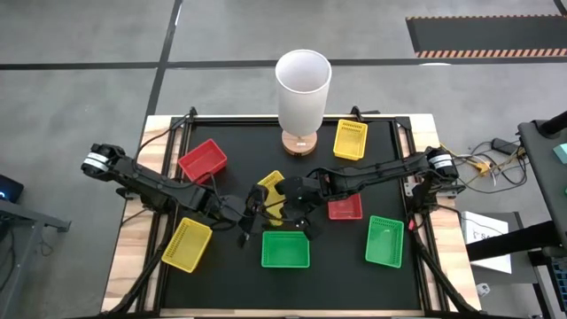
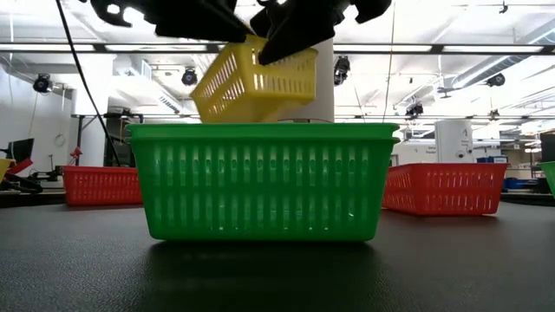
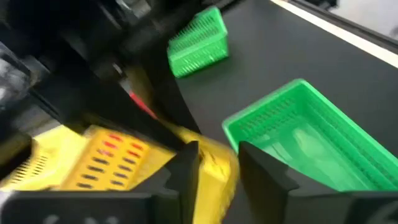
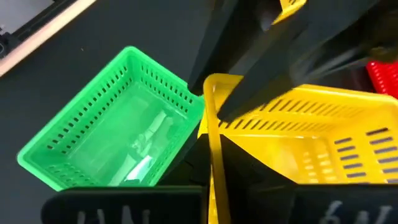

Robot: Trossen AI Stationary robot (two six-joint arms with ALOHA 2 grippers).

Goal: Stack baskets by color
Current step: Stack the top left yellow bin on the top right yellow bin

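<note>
Both arms met over the middle of the black table (image 1: pixel 177 292), where a yellow basket (image 1: pixel 271 188) hung tilted in the air above the mat, as the low view showed. The right gripper (image 1: pixel 285 206) was closed on this basket's rim, its wall pinched between the fingers in the right wrist view. The left gripper (image 1: pixel 251 215) stood beside the same basket with its fingers (image 3: pixel 186 168) parted around the yellow rim; whether they pressed on it could not be told.

A green basket (image 1: pixel 285 249) sat upright near the front edge, just below the two grippers. A second green basket (image 1: pixel 384 240) lay toward the front right corner. One red basket (image 1: pixel 203 161) stood toward the back left, and another red basket (image 1: pixel 345 207) lay right of centre. One more yellow basket (image 1: pixel 187 244) rested at the front left edge and another yellow basket (image 1: pixel 350 139) at the back right, beside the white cylinder (image 1: pixel 303 89) on its wooden base.
</note>
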